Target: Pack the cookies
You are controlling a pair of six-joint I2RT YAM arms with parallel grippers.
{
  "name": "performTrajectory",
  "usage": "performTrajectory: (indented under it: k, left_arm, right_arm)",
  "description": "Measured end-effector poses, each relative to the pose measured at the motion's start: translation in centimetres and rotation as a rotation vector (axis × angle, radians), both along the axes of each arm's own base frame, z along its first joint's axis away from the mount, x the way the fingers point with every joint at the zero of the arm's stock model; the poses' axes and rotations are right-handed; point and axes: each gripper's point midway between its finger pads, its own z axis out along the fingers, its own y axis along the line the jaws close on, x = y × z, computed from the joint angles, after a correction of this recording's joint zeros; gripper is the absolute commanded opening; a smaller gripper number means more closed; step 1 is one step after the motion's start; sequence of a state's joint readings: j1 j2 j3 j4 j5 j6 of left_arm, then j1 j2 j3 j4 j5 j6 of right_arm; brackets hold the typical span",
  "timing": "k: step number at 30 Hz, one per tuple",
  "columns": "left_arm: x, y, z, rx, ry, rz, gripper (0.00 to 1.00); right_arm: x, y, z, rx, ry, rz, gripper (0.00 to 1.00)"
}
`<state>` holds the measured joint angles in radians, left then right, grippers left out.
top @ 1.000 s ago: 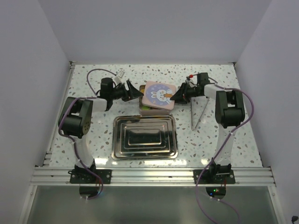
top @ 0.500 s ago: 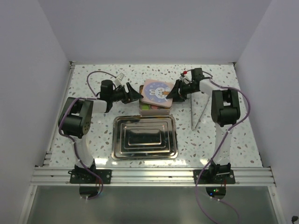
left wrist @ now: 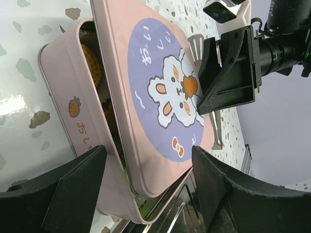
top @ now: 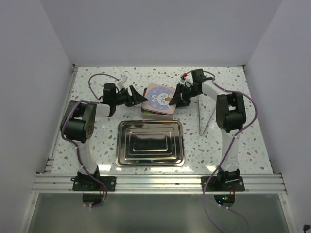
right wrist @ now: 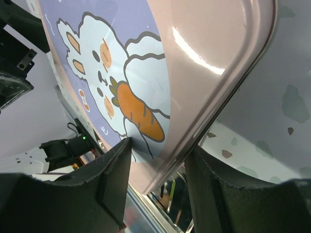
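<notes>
The cookies [left wrist: 91, 53], orange ones showing, lie inside the pink tin [left wrist: 60, 92], under its bunny-printed lid [left wrist: 155, 82], which sits tilted and askew on the rim. The tin stands mid-tabletop [top: 218, 145], just on the far side of the steel tray [top: 121, 145]. The left end effector [top: 139, 96] straddles the tin's left end, fingers spread wide. The right end effector [top: 175, 98], part open, brackets the lid's right edge. Whether either presses cannot be told.

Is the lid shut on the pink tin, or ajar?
Ajar. The lid lies tilted on the tin; the left wrist view shows a gap along one side with cookies visible inside.
</notes>
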<state>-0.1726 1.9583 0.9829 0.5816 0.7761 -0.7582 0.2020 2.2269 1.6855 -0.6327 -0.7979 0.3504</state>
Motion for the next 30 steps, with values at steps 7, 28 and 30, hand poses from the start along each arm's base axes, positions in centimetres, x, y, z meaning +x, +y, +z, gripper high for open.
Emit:
performTrajectory:
  k: [7,28,30]
  left_arm:
    - [0.2,0.4,-0.2,0.01,-0.009,0.004,0.76]
    - [1.1,1.7,-1.2,0.089,-0.066,0.032,0.75]
    - [1.0,1.7,-1.3,0.099,-0.073,0.027,0.75]
  right_arm:
    - [-0.7,0.7,0.0,-0.002,-0.002,0.035,0.5]
    - [-5.7,5.0,-0.5,-0.063,0.058,0.191,0.54]
    - [-5.7,5.0,-0.5,-0.067,0.068,0.192,0.53]
